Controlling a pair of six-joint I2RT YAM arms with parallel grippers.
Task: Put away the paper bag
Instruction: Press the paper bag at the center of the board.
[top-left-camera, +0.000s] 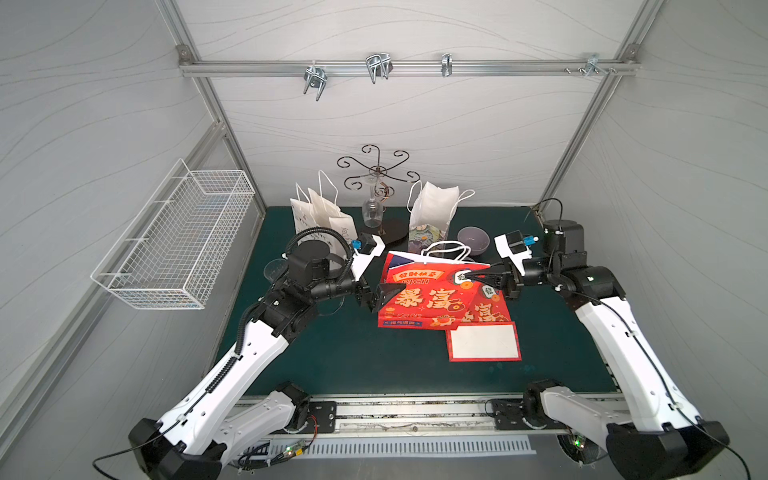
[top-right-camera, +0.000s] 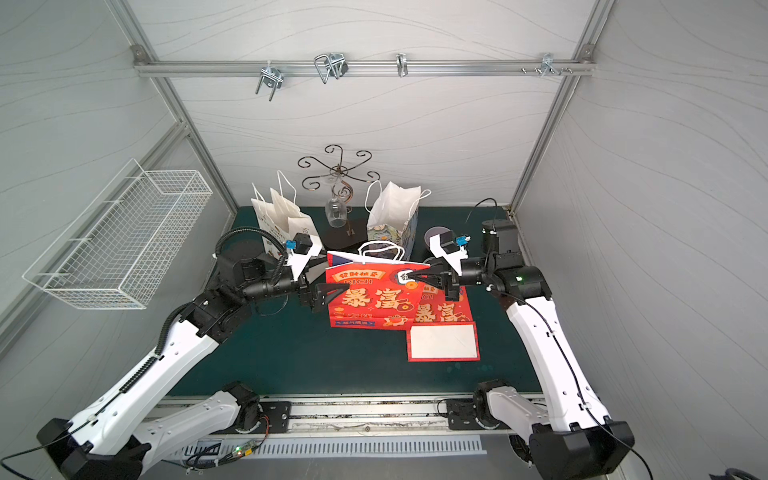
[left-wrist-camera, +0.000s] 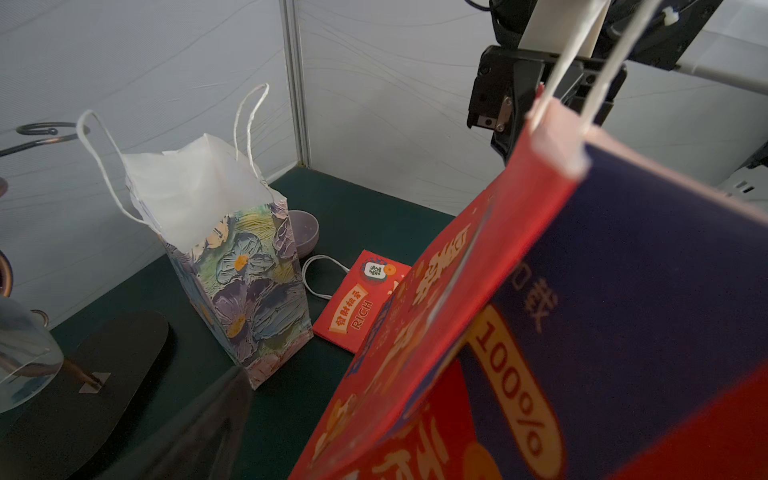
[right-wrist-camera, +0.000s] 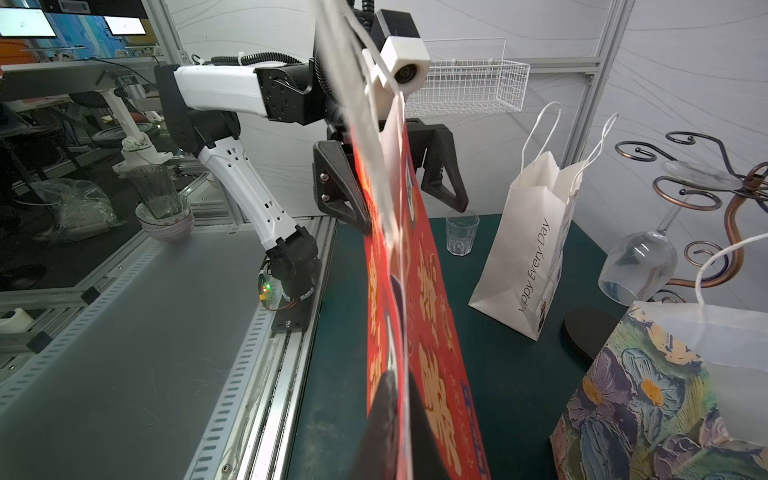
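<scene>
Your right gripper (top-left-camera: 471, 276) is clenched on the red paper bag with gold lettering and white cord handles (top-left-camera: 424, 297), near its top corner. It holds the bag upright over the dark green mat (top-left-camera: 332, 353), mid-table. Your left gripper (right-wrist-camera: 411, 210) is released, jaws spread wide on either side of the bag's opposite edge. A second, flat red bag (top-left-camera: 492, 313) lies on the mat partly beneath. The white wire basket (top-left-camera: 174, 245) hangs on the left wall, well apart.
</scene>
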